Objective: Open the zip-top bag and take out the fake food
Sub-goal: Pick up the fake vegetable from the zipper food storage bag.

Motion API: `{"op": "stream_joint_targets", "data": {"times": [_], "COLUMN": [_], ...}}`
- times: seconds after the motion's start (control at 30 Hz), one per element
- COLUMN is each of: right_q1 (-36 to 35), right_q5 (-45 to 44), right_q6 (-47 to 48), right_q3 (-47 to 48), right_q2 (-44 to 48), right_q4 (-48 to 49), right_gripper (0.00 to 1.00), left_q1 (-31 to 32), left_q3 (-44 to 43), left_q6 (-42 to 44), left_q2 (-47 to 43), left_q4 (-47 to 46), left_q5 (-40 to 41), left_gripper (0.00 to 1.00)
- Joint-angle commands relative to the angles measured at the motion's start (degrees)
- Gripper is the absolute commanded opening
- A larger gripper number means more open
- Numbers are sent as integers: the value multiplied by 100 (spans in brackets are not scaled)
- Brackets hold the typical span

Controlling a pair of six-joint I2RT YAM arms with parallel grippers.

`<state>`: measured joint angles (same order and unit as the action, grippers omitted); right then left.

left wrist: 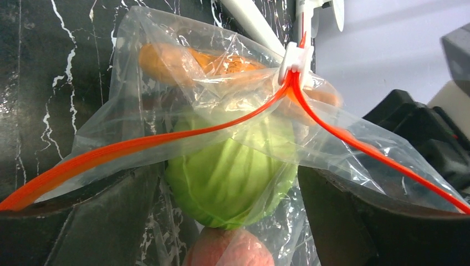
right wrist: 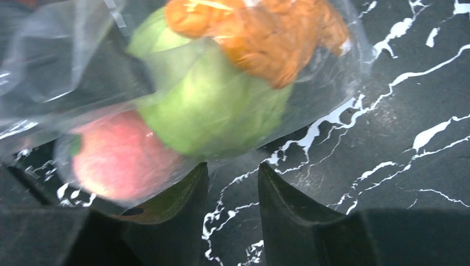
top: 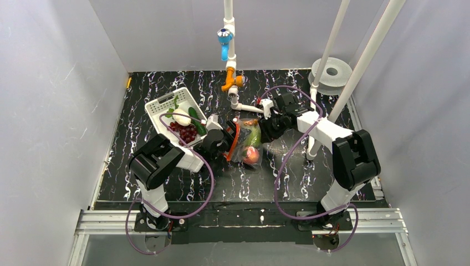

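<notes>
**Left gripper [top: 217, 141] spread wide at the bag's open mouth**

Dark fingers [left wrist: 354, 221] of the left gripper fill the bottom of its wrist view, set far apart and clamping nothing. Clear film drapes over both of them. Between and just beyond them hangs the mouth of the zip-top bag [top: 246, 145]. Its orange-red zip strip [left wrist: 138, 144] is parted into two lines that spread left and right from a white slider [left wrist: 296, 58].

The bag sits at mid-table, between the two grippers and just right of the white basket [top: 161, 105]. Three pieces show through the film. A green round vegetable [left wrist: 227, 177] lies in the middle, an orange piece [left wrist: 188, 61] on its far side and a pink-red peach [top: 251, 155] on its near side.

The right gripper [right wrist: 231, 166] is at the bag's right end. Its jaws stand a little apart with only bare black marbled table [top: 310, 177] between them, so it holds nothing. One fingertip lies under the film by the peach, though I cannot tell whether it touches.

In the basket, to the left, lie a dark red grape bunch [top: 185, 132], a white egg-shaped piece [top: 182, 117] and a dark green cucumber [top: 195, 117].
</notes>
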<state>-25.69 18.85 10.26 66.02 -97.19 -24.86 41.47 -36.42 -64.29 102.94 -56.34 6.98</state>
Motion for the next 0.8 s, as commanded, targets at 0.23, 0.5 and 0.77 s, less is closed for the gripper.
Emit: {"op": "stream_joint_targets", "data": {"times": [0.23, 0.5, 0.77], "right_q1": [100, -79, -63], "right_q5": [1420, 483, 268], "right_q6": [-468, -980, -1046], "right_q3": [73, 80, 38], "right_q2": [573, 149, 102], "right_q4": [55, 383, 386], "right_gripper": [64, 59, 10], "left_q1": [14, 14, 12], "left_q3": [137, 150, 119], "left_q6": [278, 328, 350], "left_q2": [-312, -216, -187], "left_q4": [-381, -730, -511], "left_q5": [27, -106, 46], "left_gripper": [90, 86, 83]}}
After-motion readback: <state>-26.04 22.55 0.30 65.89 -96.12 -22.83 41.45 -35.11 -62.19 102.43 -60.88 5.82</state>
